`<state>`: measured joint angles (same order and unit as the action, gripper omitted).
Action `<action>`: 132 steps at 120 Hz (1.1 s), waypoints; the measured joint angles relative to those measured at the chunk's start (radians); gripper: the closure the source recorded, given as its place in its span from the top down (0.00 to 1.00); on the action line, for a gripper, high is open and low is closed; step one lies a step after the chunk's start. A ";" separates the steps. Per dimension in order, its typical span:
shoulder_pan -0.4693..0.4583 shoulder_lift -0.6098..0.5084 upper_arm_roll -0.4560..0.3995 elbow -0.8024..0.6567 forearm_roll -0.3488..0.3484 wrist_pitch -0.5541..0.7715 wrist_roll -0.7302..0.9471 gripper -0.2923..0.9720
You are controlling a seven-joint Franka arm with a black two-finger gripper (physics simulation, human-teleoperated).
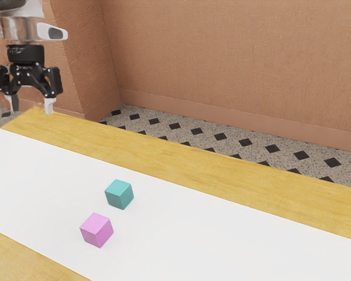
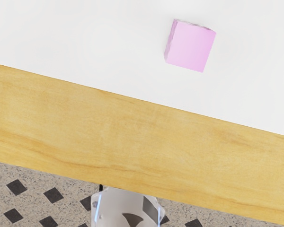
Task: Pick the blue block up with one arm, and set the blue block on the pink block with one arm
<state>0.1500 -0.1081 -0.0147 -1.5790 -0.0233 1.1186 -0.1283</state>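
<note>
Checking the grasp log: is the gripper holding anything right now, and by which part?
Nothing is held. The gripper hangs open, high at the exterior view's left, apart from the blue block and pink block.

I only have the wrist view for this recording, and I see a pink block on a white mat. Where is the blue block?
Observer: The blue block sits on the white mat just behind the pink block. It is not stacked on it.
Operator: Is the gripper holding anything?
Observer: No. The gripper is open and empty.
Operator: Is it near the blocks?
Observer: No. It hangs high over the table edge at the exterior view's upper left, well away from both.
</note>
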 joint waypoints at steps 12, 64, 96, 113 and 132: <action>-0.042 0.012 -0.020 0.001 -0.008 0.129 -0.101 0.77; -0.085 0.190 -0.002 -0.290 -0.021 0.543 -0.308 0.77; -0.016 0.295 -0.037 -0.358 -0.051 0.808 -0.158 0.77; -0.009 0.348 -0.051 -0.379 -0.059 0.897 -0.062 0.77; 0.000 0.400 -0.052 -0.388 -0.015 1.012 0.075 0.77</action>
<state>0.1502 0.2923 -0.0664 -1.9673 -0.0385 2.1302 -0.0534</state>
